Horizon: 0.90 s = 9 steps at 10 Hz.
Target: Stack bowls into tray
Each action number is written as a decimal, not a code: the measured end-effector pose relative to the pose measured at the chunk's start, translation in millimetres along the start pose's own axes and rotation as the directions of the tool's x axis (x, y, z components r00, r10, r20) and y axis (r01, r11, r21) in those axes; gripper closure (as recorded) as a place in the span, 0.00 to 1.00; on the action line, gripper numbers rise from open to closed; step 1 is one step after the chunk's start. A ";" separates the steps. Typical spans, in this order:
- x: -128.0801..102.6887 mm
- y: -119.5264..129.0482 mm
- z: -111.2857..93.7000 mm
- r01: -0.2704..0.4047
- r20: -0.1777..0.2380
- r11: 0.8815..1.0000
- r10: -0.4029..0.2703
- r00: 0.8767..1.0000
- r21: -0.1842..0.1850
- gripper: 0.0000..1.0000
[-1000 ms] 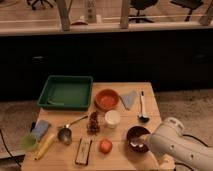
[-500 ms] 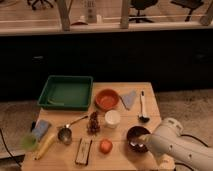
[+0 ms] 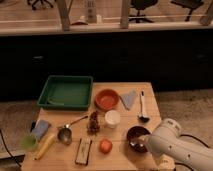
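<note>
This looks like an office turned robot lab. Behind the small wooden worktop runs a long dark low wall, and beyond it stand wheeled office chairs. A white robot arm leans over the worktop's near right corner, with its claw low there.

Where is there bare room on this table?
The large green rectangular tray is bare inside; bare tabletop lies between it and the small metal cup. Around the white cup is crowded; the gripper sits at the glossy dark brown bowl.
</note>
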 end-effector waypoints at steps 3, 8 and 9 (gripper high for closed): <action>-1.0 -0.2 4.3 -0.007 0.004 1.000 0.007 1.000 0.001 0.21; -2.0 0.5 10.4 -0.018 0.010 1.000 0.018 1.000 0.001 0.27; -1.5 1.5 11.4 -0.023 0.011 1.000 0.023 1.000 0.000 0.28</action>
